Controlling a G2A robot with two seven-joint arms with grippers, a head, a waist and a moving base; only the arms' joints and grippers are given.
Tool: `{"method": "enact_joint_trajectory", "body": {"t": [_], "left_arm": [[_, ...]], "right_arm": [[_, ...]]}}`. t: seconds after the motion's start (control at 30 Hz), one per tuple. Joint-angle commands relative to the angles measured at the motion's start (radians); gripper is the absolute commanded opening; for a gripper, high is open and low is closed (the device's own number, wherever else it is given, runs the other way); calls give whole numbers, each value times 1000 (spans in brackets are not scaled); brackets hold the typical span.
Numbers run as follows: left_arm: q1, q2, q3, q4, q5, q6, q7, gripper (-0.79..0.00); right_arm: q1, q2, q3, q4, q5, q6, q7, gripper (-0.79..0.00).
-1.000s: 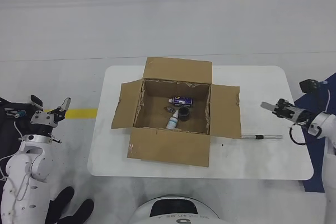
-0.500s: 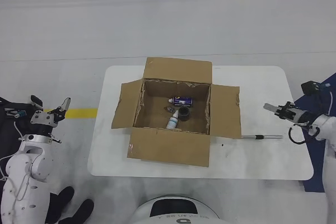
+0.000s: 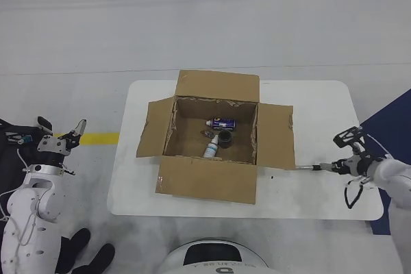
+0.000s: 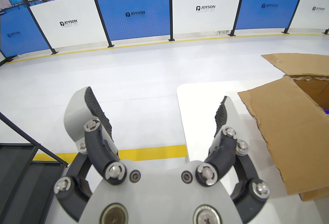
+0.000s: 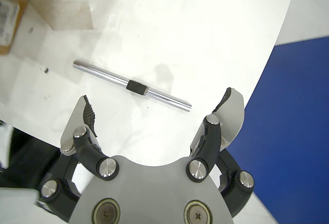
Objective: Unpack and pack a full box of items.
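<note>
The open brown cardboard box (image 3: 218,85) stands centrally on the white round-cornered table (image 3: 315,103), with a white bottle (image 3: 212,146) and a black cylinder (image 3: 225,140) inside. A polished metal rod (image 5: 132,86) lies on the bare tabletop beside the box's right flap, and the right gripper (image 5: 158,102) hangs over its outer end, jaws wide and empty. The left gripper (image 4: 156,96), jaws also wide, hangs off-table above pale grey floor (image 4: 128,75) with a yellow line (image 4: 154,150), facing blue-and-white fence panels (image 4: 133,14).

Cardboard box (image 3: 205,179): 1. Metal rod (image 5: 135,87): 1. White bottle (image 3: 212,146): 1. Blue-labelled container (image 3: 224,123): 1. Black ring (image 3: 226,140): 1.
</note>
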Motion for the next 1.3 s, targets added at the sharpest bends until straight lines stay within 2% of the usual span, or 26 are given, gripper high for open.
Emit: {"method": "enact_joint_trajectory", "body": {"t": [0.0,0.13,0.2,0.37,0.4,0.47,0.5,0.57,0.67,0.97,1.13,1.27], "left_arm": [[0,0,0,0,0,0,0,0],[0,0,0,0,0,0,0,0],[0,0,0,0,0,0,0,0],[0,0,0,0,0,0,0,0],[0,0,0,0,0,0,0,0],[0,0,0,0,0,0,0,0],[0,0,0,0,0,0,0,0],[0,0,0,0,0,0,0,0],[0,0,0,0,0,0,0,0],[0,0,0,0,0,0,0,0],[0,0,0,0,0,0,0,0],[0,0,0,0,0,0,0,0]], "right_arm": [[21,8,-13,47,-35,-122,-31,0],[99,44,-99,167,-144,-274,-141,0],[155,65,-143,239,-190,-317,-185,0],[267,115,-305,330,-197,-317,-185,-37],[286,126,-332,345,-196,-317,-185,-65],[323,145,-378,376,-179,-317,-185,-185],[338,155,-401,384,-164,-317,-185,-308],[359,179,-437,395,-130,-317,-185,-397],[369,221,-484,396,-75,-317,-185,-465],[357,356,-591,344,41,-317,-201,-456],[388,401,-674,344,23,-317,-231,-462],[413,431,-740,343,-41,-317,-312,-456]]}}
